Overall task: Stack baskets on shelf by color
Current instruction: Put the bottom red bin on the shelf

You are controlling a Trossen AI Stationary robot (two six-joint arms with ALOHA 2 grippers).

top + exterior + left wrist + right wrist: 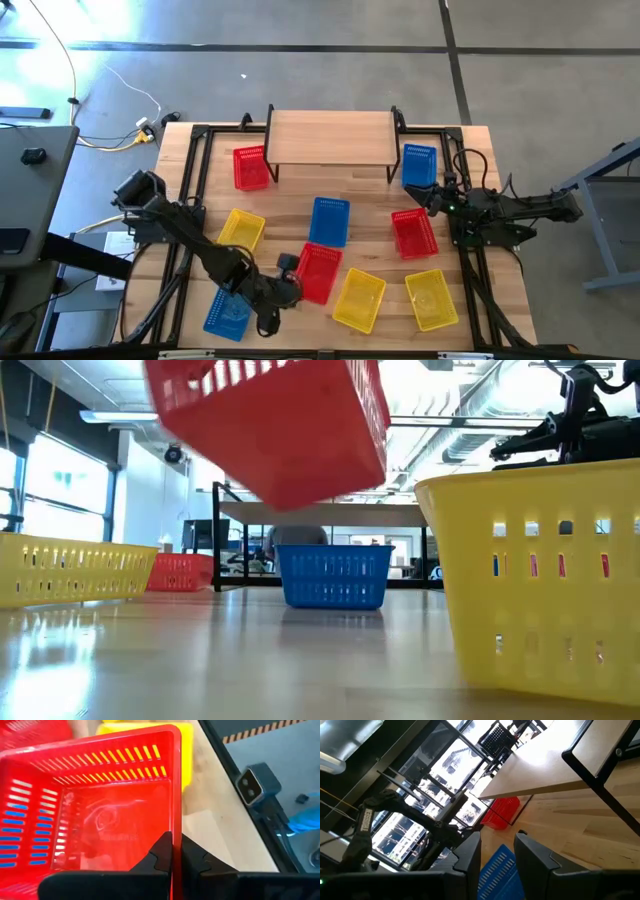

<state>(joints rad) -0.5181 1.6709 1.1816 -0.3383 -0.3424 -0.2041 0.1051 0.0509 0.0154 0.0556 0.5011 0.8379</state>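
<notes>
— Status of your left gripper (172, 857)?
— Clamped on the red basket's (100, 815) rim, lifted near the front edge, well apart from the shelf (330, 137). Your right gripper (497, 852) waits, fingers parted, beside the shelf.

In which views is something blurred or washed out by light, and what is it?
Low view: the lifted red basket is smeared by motion blur, and the near yellow basket looks soft; ceiling lights glare behind. Left wrist view: the same red basket, pinched by the left claw, is soft and strongly lit. High view: a bright patch washes out the floor at upper left.
</notes>
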